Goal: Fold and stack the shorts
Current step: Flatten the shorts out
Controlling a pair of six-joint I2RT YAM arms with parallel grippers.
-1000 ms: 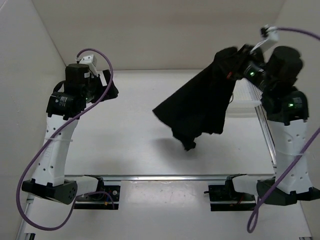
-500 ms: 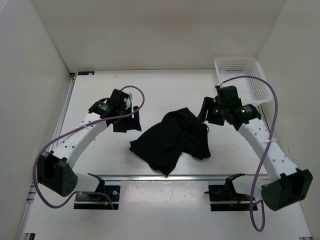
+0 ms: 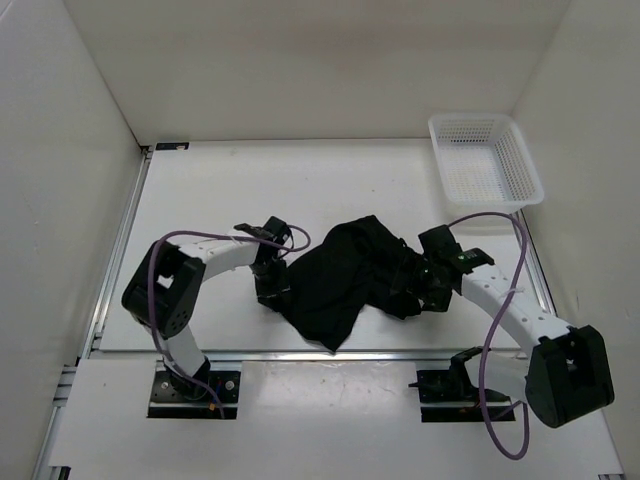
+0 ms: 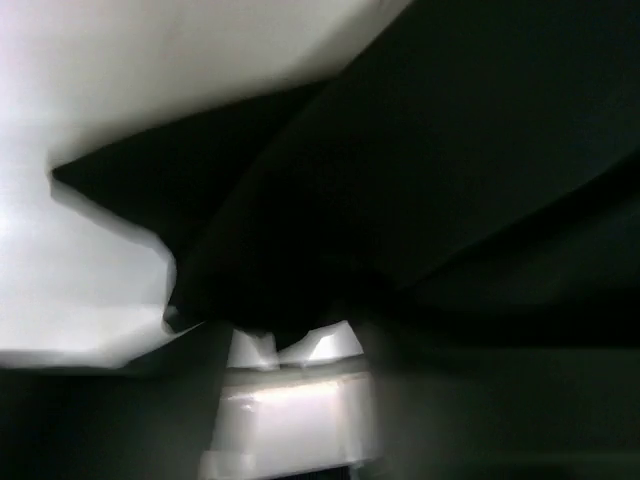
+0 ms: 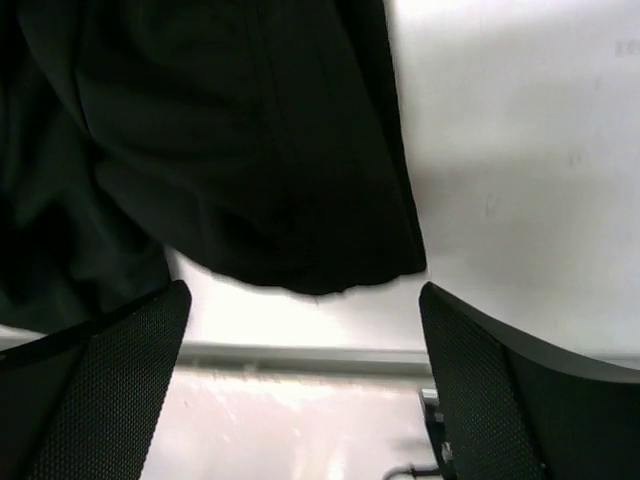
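Observation:
The black shorts [image 3: 345, 275] lie crumpled in a heap in the middle of the table. My left gripper [image 3: 272, 287] is low at the heap's left edge. In the left wrist view dark cloth [image 4: 400, 180] fills most of the frame and runs down between the narrowed fingers, so the left gripper [image 4: 295, 340] looks to be still closing on the shorts. My right gripper [image 3: 410, 288] sits at the heap's right edge. Its fingers [image 5: 110, 370] stand wide apart. The hem of the shorts [image 5: 300, 250] lies just beyond the right gripper [image 5: 303, 296], with only bare table between the pads.
A white mesh basket [image 3: 470, 119] stands at the back right corner. A metal rail [image 3: 320, 352] runs along the table's near edge, close to the heap and visible below the right fingers [image 5: 300, 355]. White walls close in the left, back and right.
The right gripper held the shorts high at the right, lowered them to the table's middle and opened. The left arm swung in from the far left to the heap's left edge and is still closing.

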